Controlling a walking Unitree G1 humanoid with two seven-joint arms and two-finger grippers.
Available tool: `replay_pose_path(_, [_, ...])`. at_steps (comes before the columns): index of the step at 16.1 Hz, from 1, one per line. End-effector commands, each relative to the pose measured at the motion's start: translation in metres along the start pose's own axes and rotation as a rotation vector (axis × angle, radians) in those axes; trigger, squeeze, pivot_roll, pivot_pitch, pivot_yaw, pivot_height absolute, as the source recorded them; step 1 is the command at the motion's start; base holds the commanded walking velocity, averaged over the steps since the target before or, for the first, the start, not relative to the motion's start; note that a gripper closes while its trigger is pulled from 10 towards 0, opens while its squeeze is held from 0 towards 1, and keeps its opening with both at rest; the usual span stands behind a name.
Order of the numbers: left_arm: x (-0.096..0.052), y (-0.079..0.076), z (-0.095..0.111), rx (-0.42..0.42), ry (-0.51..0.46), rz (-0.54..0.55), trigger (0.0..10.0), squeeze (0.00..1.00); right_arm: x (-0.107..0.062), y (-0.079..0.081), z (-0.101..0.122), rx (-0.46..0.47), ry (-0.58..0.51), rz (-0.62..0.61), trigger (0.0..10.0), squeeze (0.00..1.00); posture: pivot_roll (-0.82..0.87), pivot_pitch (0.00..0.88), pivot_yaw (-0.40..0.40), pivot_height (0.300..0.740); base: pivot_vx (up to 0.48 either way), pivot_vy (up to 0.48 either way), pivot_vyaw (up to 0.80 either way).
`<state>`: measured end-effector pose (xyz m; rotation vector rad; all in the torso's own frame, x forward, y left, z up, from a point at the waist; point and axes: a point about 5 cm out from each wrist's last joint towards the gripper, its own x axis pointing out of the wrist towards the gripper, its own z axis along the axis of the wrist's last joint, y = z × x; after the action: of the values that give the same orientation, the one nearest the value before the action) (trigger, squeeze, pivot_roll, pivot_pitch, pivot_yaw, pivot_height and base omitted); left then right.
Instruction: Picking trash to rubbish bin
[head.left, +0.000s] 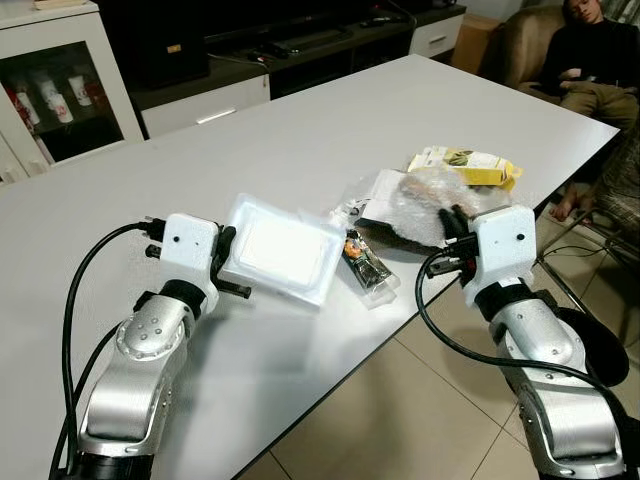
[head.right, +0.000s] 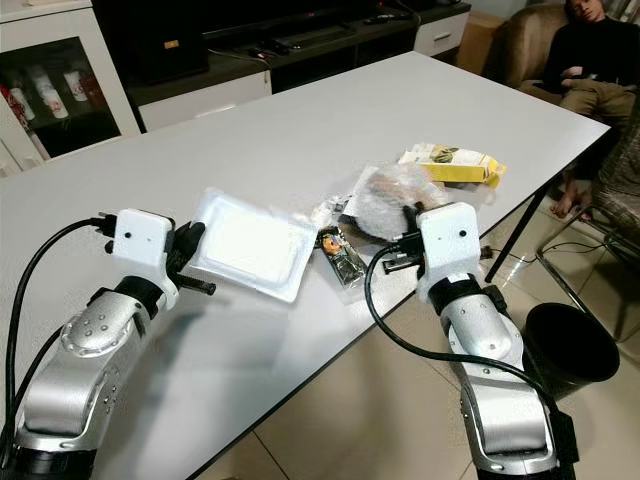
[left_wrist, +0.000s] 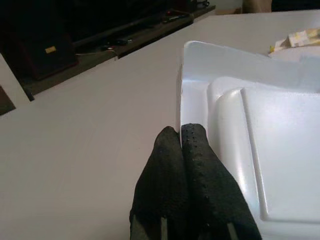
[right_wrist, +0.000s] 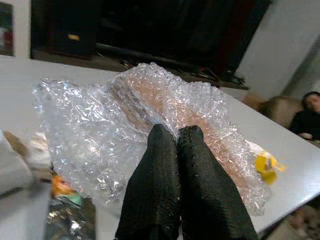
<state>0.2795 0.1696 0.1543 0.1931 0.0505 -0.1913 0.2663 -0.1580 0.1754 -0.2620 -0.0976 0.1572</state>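
- Bubble wrap (right_wrist: 150, 115): a crumpled clear sheet, lifted at the table's near right edge, pinched in my right gripper (right_wrist: 176, 131) with both fingers pressed together on it.
- White plastic tray (head.left: 283, 252): held above the table, left of the trash cluster; my left gripper (left_wrist: 180, 131) has its fingers closed on the tray's rim.
- Dark snack wrapper (head.left: 365, 263): flat between tray and bubble wrap.
- Yellow packet (head.left: 465, 165): further back, near the far right edge.
- White table (head.left: 300, 140): carries the snack wrapper and yellow packet.
- Black bin (head.right: 570, 350): on the floor, right of the table (a person sits beyond it).
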Motion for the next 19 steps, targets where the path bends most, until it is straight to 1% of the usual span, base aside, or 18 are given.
replay_pose_path(1, [0.000,0.000,0.001,0.013,-0.010,0.006,10.0,0.00,-0.001,0.000,-0.003,-0.010,0.010,0.003,10.0,0.00,-0.05,0.000,-0.006,0.740,0.000,0.000,0.00])
replay_pose_path(2, [0.001,0.000,0.001,-0.005,-0.014,0.010,10.0,0.00,-0.002,0.000,-0.006,0.021,0.038,0.015,10.0,0.00,-0.05,0.000,-0.007,0.740,0.000,0.000,0.00])
replay_pose_path(3, [0.001,-0.001,0.001,-0.008,-0.012,0.007,10.0,0.00,-0.005,-0.002,-0.011,0.061,0.057,-0.006,10.0,0.00,-0.05,0.000,-0.007,0.740,0.000,0.000,0.00])
replay_pose_path(11, [0.001,-0.007,0.003,0.026,-0.027,-0.029,10.0,0.00,-0.007,0.004,-0.014,0.062,0.062,0.013,10.0,0.00,-0.05,0.000,-0.006,0.740,0.000,0.000,0.00])
replay_pose_path(13, [0.001,-0.008,0.002,0.028,-0.025,-0.030,10.0,0.00,-0.008,0.004,-0.015,0.062,0.066,0.018,10.0,0.00,-0.05,0.000,-0.007,0.740,0.000,-0.352,0.00])
replay_pose_path(19, [0.000,-0.008,0.001,0.033,-0.020,-0.026,10.0,0.00,-0.008,0.005,-0.015,0.056,0.065,0.030,10.0,0.00,-0.05,0.000,-0.010,0.740,0.000,-0.477,0.00])
